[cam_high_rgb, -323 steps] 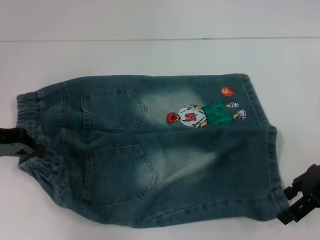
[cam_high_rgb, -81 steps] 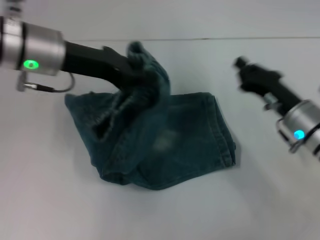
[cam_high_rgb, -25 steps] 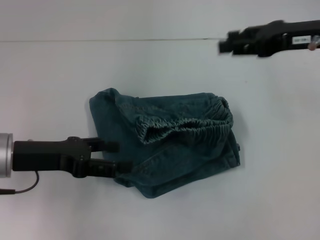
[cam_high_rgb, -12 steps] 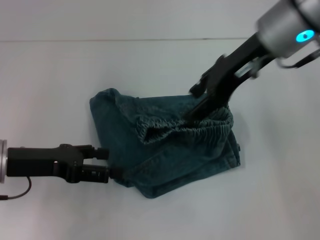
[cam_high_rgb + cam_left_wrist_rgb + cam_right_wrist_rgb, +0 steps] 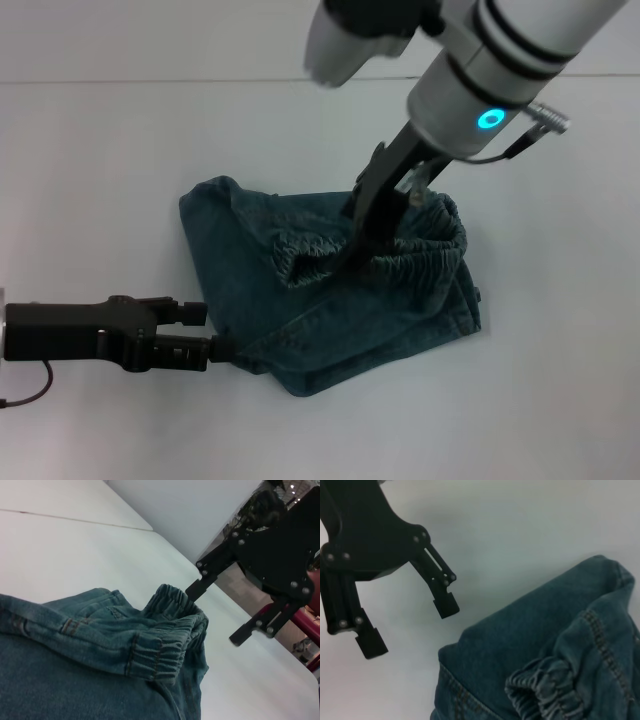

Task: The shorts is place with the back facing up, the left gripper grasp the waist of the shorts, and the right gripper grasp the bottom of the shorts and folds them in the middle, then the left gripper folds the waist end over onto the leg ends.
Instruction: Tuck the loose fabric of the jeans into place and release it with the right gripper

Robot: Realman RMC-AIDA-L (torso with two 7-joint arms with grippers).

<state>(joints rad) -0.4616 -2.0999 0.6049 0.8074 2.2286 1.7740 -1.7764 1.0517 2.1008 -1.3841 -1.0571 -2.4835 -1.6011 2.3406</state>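
The denim shorts [image 5: 300,300] lie as a folded bundle in the middle of the white table [image 5: 100,180]. Their elastic waist [image 5: 435,240] lies bunched on top, toward the right. My right gripper [image 5: 362,250] reaches down from the upper right, open, with its fingertips over the middle of that waist. In the right wrist view, the right gripper [image 5: 407,625] stands open beside the denim [image 5: 520,645]. My left gripper [image 5: 208,332] lies low at the bundle's near left edge, open, holding nothing. The left wrist view looks across the shorts [image 5: 75,680] to the waist [image 5: 170,630].
White table surrounds the bundle on every side, with a back edge line [image 5: 200,80] far behind. The right arm's grey wrist with a lit blue ring [image 5: 490,118] hangs over the shorts' far right part.
My right arm has swung in from the far right and risen over the waist. My left gripper has drawn back slightly to the left. The shorts have not shifted.
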